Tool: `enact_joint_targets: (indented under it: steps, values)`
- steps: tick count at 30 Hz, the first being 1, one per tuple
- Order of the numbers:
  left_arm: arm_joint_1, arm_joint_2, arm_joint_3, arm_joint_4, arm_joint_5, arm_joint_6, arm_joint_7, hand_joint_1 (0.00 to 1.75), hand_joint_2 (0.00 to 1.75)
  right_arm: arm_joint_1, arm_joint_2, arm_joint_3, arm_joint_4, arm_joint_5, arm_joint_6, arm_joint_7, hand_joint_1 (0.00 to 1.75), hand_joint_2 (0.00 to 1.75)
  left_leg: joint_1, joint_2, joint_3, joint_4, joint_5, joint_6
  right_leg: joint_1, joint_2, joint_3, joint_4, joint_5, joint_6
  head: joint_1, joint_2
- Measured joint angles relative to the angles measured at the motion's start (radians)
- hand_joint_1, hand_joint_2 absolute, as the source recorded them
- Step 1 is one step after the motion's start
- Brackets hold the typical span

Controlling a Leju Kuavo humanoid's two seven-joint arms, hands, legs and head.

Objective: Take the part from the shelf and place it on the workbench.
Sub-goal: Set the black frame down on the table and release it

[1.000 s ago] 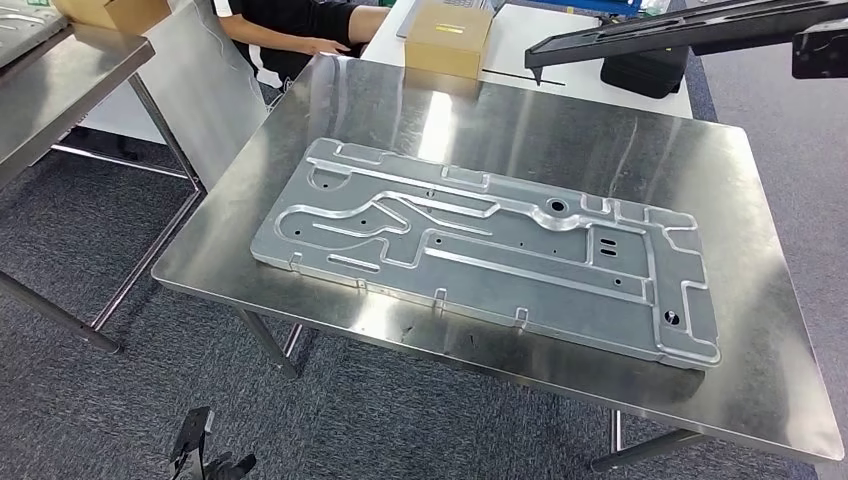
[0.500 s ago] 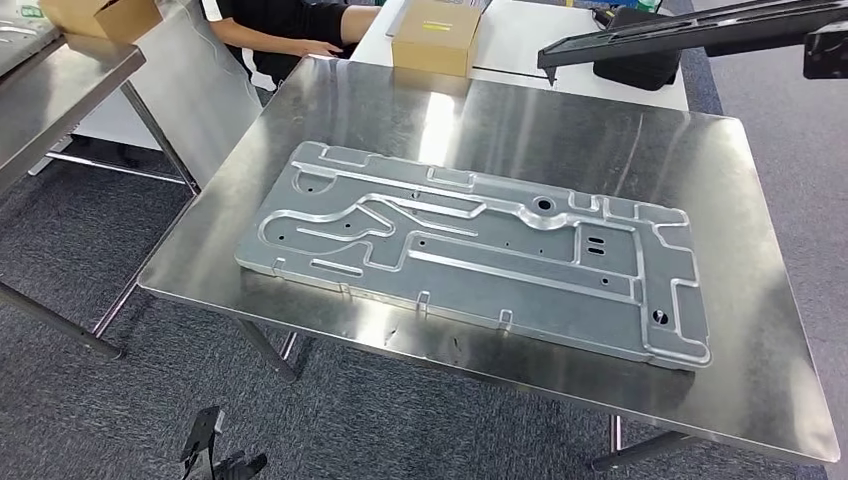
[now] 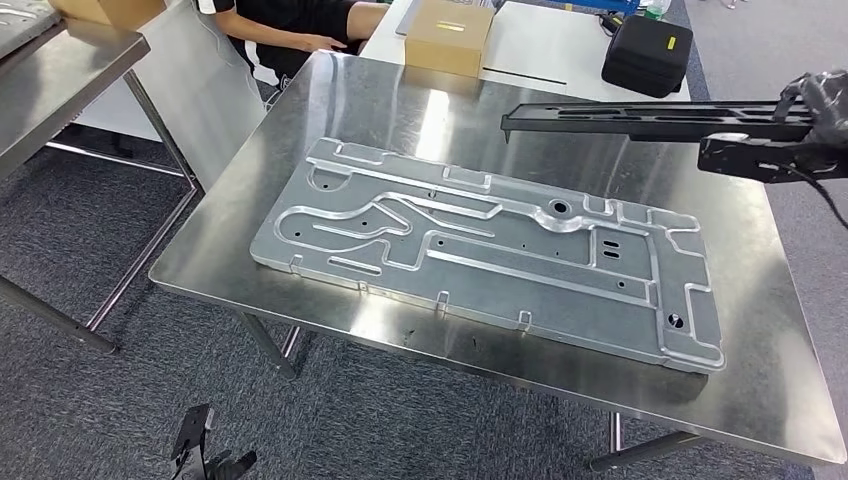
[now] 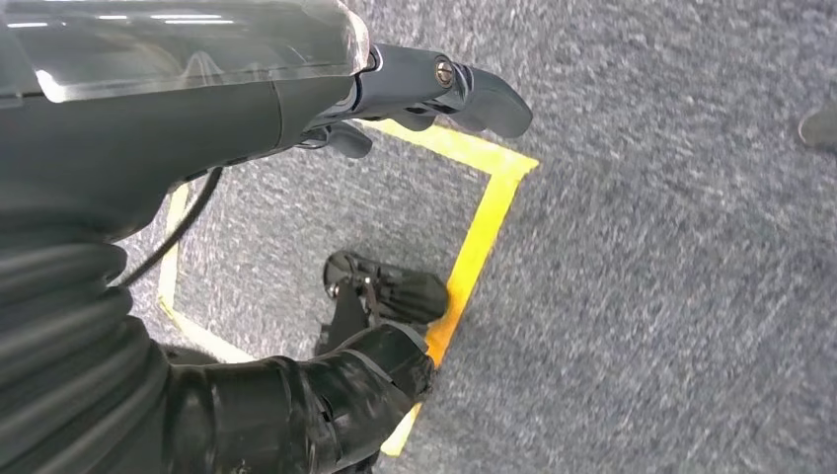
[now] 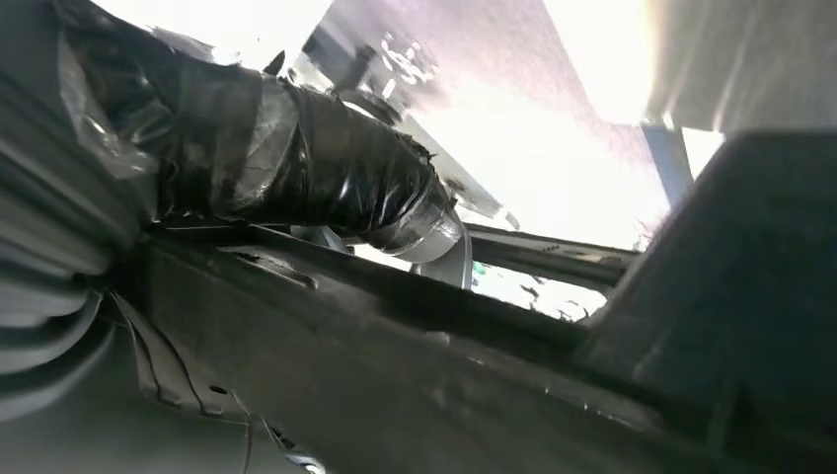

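The right hand (image 3: 822,100) comes in at the right edge of the head view, wrapped fingers closed on the near end of the part (image 3: 640,118) — a long black flat piece. From the hand the part reaches leftward, roughly level, held in the air over the far right of the workbench (image 3: 560,135) and not touching it. In the right wrist view the thumb (image 5: 326,168) lies across the part's upper face, with the dark body of the part (image 5: 415,385) running beneath it.

The left hand (image 4: 424,89) hangs over grey carpet with a yellow taped square (image 4: 484,222); its fingers are apart and hold nothing.

Below the part a large silver plate (image 3: 490,250) lies flat on the workbench. Beyond the bench stand a cardboard box (image 3: 450,35) and a black case (image 3: 648,55) — on a white table (image 3: 540,40). A person (image 3: 290,20) sits at the far left.
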Motion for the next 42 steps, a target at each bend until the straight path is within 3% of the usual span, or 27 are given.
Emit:
enact_joint_targets:
  steps: [1, 2, 3, 5, 7, 9, 12, 14, 16, 17, 18, 19, 20, 22, 23, 27, 29, 31, 32, 33, 34, 37, 39, 42]
  values:
    - [0.0, 0.0, 0.0, 0.0, 0.0, 0.002, 0.0, 0.0, 1.75, 0.025, 0.011, -0.013, 0.016, 0.007, -0.007, -0.003, 1.75, 1.75, -0.002, -0.001, -0.001, 0.001, 0.0, 0.0, -0.002, 0.0, -0.03, 0.059, -0.019, 0.002, 0.0, 0.0]
    - [0.001, 0.0, 0.0, 0.0, 0.001, 0.004, 0.0, 0.0, 1.75, 0.046, 0.022, -0.027, 0.03, 0.016, -0.012, -0.006, 1.75, 1.75, -0.003, -0.003, -0.001, 0.002, 0.0, 0.0, -0.003, 0.0, -0.046, 0.088, -0.02, 0.002, 0.0, 0.0]
    - [0.001, 0.0, 0.0, 0.0, 0.001, 0.006, 0.0, 0.0, 1.75, 0.064, 0.033, -0.038, 0.043, 0.024, -0.014, -0.008, 1.75, 1.75, -0.004, -0.004, -0.001, 0.003, -0.001, 0.0, -0.004, 0.0, -0.042, 0.076, -0.001, 0.001, 0.0, 0.0]
    - [0.001, 0.0, 0.001, 0.0, 0.001, 0.009, -0.001, 0.0, 1.75, 0.089, 0.055, -0.064, 0.065, 0.044, -0.016, -0.016, 1.75, 1.75, -0.004, -0.005, 0.0, 0.008, -0.005, -0.003, -0.003, 0.0, 0.015, -0.05, 0.069, -0.004, 0.0, 0.0]
    - [0.0, 0.0, 0.001, 0.0, 0.001, 0.013, -0.003, 0.0, 1.75, 0.104, 0.074, -0.09, 0.079, 0.058, -0.021, -0.021, 1.75, 1.75, -0.007, -0.005, -0.004, 0.013, -0.009, -0.01, 0.003, 0.0, 0.068, -0.163, 0.109, -0.012, 0.0, 0.0]
    - [0.0, -0.001, 0.001, 0.0, 0.001, 0.017, -0.004, 0.0, 1.75, 0.114, 0.09, -0.111, 0.091, 0.066, -0.025, -0.022, 1.75, 1.75, -0.008, -0.006, -0.008, 0.014, -0.009, -0.018, 0.01, 0.001, 0.078, -0.186, 0.109, -0.019, 0.0, 0.0]
    - [0.001, -0.001, 0.001, 0.0, 0.001, 0.024, -0.005, 0.0, 1.75, 0.129, 0.109, -0.138, 0.105, 0.083, -0.027, -0.026, 1.75, 1.75, -0.007, -0.005, -0.015, 0.034, -0.027, -0.033, 0.006, -0.001, 0.085, -0.199, 0.114, -0.035, -0.001, 0.0]
    - [0.001, -0.001, 0.001, 0.0, 0.0, 0.029, -0.006, 0.0, 1.75, 0.143, 0.125, -0.159, 0.114, 0.095, -0.031, -0.031, 1.75, 1.75, -0.005, -0.003, -0.057, 0.128, -0.08, -0.04, 0.004, -0.003, 0.09, -0.206, 0.117, -0.046, -0.002, 0.0]
    - [0.001, -0.001, 0.001, 0.0, 0.0, 0.033, -0.009, 0.0, 1.75, 0.166, 0.144, -0.181, 0.123, 0.103, -0.042, -0.036, 1.75, 1.75, -0.003, -0.003, -0.122, 0.261, -0.137, -0.044, 0.006, -0.003, 0.09, -0.205, 0.116, -0.051, -0.002, 0.0]
    - [0.001, -0.001, 0.001, 0.0, -0.001, 0.034, -0.01, 0.0, 1.75, 0.18, 0.152, -0.192, 0.128, 0.108, -0.049, -0.039, 1.75, 1.75, -0.003, -0.003, -0.142, 0.299, -0.144, -0.045, 0.007, -0.002, 0.09, -0.204, 0.115, -0.051, -0.002, 0.0]
    - [0.001, -0.001, 0.001, 0.0, -0.001, 0.035, -0.011, 0.0, 1.75, 0.194, 0.16, -0.203, 0.133, 0.113, -0.055, -0.042, 1.75, 1.75, -0.002, -0.003, -0.145, 0.299, -0.132, -0.046, 0.008, -0.002, 0.09, -0.203, 0.114, -0.051, -0.002, 0.0]
    - [0.001, -0.001, 0.001, 0.0, -0.001, 0.035, -0.012, 0.0, 1.75, 0.206, 0.167, -0.214, 0.138, 0.118, -0.058, -0.044, 1.75, 1.75, -0.002, -0.003, -0.126, 0.257, -0.102, -0.046, 0.007, -0.002, 0.09, -0.2, 0.113, -0.051, -0.002, 0.0]
    - [0.001, -0.001, 0.001, 0.0, -0.001, 0.035, -0.013, 0.0, 1.75, 0.216, 0.173, -0.224, 0.142, 0.122, -0.06, -0.045, 1.75, 1.75, -0.002, -0.003, -0.093, 0.188, -0.063, -0.045, 0.007, -0.002, 0.09, -0.196, 0.11, -0.049, -0.002, 0.0]
    - [0.001, -0.001, 0.001, 0.0, -0.001, 0.033, -0.018, 0.0, 1.75, 0.225, 0.18, -0.241, 0.149, 0.127, -0.061, -0.046, 1.75, 1.75, -0.002, -0.004, -0.033, 0.066, -0.018, -0.04, 0.008, -0.002, 0.085, -0.186, 0.104, -0.042, -0.001, 0.0]
    - [0.001, -0.001, 0.001, 0.0, 0.0, 0.032, -0.021, 0.0, 1.75, 0.227, 0.183, -0.249, 0.152, 0.129, -0.061, -0.046, 1.75, 1.75, -0.003, -0.004, -0.02, 0.036, -0.012, -0.037, 0.009, -0.003, 0.081, -0.183, 0.103, -0.038, -0.001, 0.0]
    - [0.002, -0.001, 0.001, 0.0, 0.0, 0.023, -0.045, 0.0, 1.75, 0.244, 0.192, -0.275, 0.167, 0.136, -0.064, -0.051, 1.75, 1.75, -0.005, -0.004, -0.017, 0.018, -0.004, -0.019, 0.007, -0.003, 0.072, -0.173, 0.095, -0.021, -0.001, 0.0]
    - [0.001, -0.001, 0.001, 0.0, 0.002, 0.019, -0.055, 0.0, 1.75, 0.256, 0.193, -0.286, 0.172, 0.14, -0.065, -0.055, 1.75, 1.75, -0.002, -0.003, -0.013, 0.011, -0.001, -0.01, 0.005, -0.003, 0.042, -0.103, 0.051, -0.013, 0.0, 0.0]
    - [0.001, -0.001, 0.001, 0.0, 0.004, 0.018, -0.058, 0.0, 1.75, 0.268, 0.194, -0.296, 0.175, 0.144, -0.066, -0.057, 1.75, 1.75, -0.004, -0.003, -0.013, 0.011, -0.001, -0.006, 0.003, -0.003, -0.021, 0.03, -0.009, -0.008, 0.0, 0.0]
    - [0.001, -0.001, 0.001, 0.0, 0.006, 0.017, -0.058, 0.0, 1.75, 0.275, 0.194, -0.301, 0.177, 0.145, -0.067, -0.057, 1.75, 1.75, -0.004, -0.004, -0.013, 0.011, -0.002, -0.005, 0.002, -0.003, -0.048, 0.082, -0.024, -0.006, 0.0, 0.0]
    - [0.002, -0.001, 0.001, 0.0, 0.007, 0.017, -0.058, 0.0, 1.75, 0.281, 0.195, -0.304, 0.179, 0.146, -0.067, -0.057, 1.75, 1.75, -0.005, -0.004, -0.012, 0.011, -0.002, -0.005, 0.001, -0.003, -0.056, 0.095, -0.018, -0.006, 0.0, 0.0]
    - [0.002, -0.001, 0.002, 0.0, 0.008, 0.017, -0.058, 0.0, 1.75, 0.286, 0.195, -0.306, 0.181, 0.147, -0.067, -0.057, 1.75, 1.75, -0.005, -0.004, -0.011, 0.012, -0.003, -0.005, 0.0, -0.003, -0.045, 0.068, 0.007, -0.007, 0.0, 0.0]
    - [0.001, -0.001, 0.002, 0.0, 0.009, 0.017, -0.059, 0.0, 1.75, 0.289, 0.195, -0.31, 0.184, 0.15, -0.068, -0.057, 1.75, 1.75, -0.006, -0.004, -0.008, 0.014, -0.007, -0.009, 0.002, -0.005, 0.051, -0.129, 0.097, -0.016, 0.0, 0.0]
    - [0.001, -0.002, 0.002, 0.0, 0.009, 0.017, -0.059, 0.0, 1.75, 0.289, 0.196, -0.315, 0.184, 0.15, -0.071, -0.057, 1.75, 1.75, -0.009, -0.004, -0.009, 0.015, -0.009, -0.017, 0.008, -0.005, 0.078, -0.184, 0.107, -0.022, 0.0, 0.0]
    - [0.002, -0.002, 0.002, 0.0, 0.009, 0.017, -0.059, 0.0, 1.75, 0.29, 0.196, -0.32, 0.186, 0.15, -0.073, -0.057, 1.75, 1.75, -0.009, -0.004, -0.013, 0.022, -0.018, -0.031, 0.006, -0.004, 0.081, -0.193, 0.11, -0.035, -0.001, 0.0]
